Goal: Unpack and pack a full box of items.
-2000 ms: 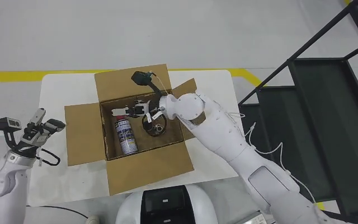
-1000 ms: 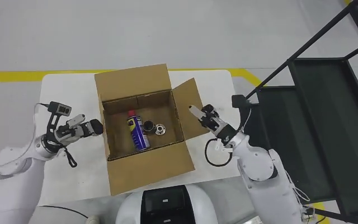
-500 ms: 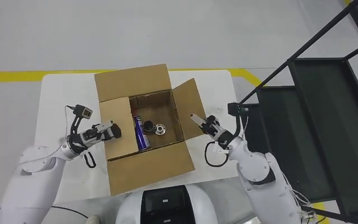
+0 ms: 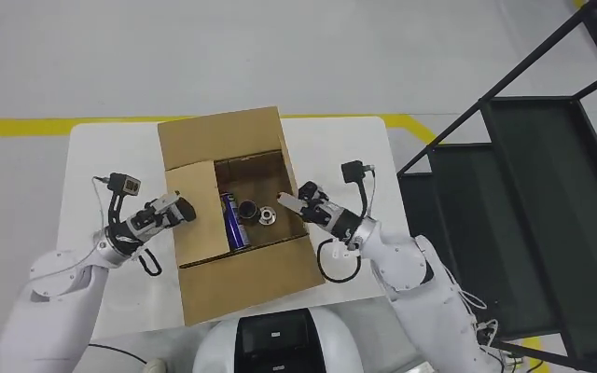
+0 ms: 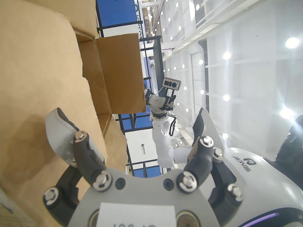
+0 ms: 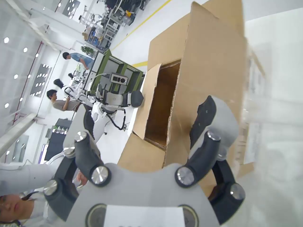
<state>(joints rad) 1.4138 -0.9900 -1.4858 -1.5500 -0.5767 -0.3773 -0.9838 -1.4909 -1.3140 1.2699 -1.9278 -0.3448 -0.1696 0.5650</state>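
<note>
While both claws hang released, the left gripper (image 4: 184, 209) and right gripper (image 4: 297, 200) flanking the box (image 4: 252, 275) on the table (image 4: 93, 158), you should probably pinch its light, bendy side flaps (image 4: 193, 224) near the stiffer fold.

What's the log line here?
left gripper: open, on left flap | right gripper: open, on right flap | box: spray can inside

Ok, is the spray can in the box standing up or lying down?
Lying down: in the top view the spray can shows its full length along the floor of the box.
</note>
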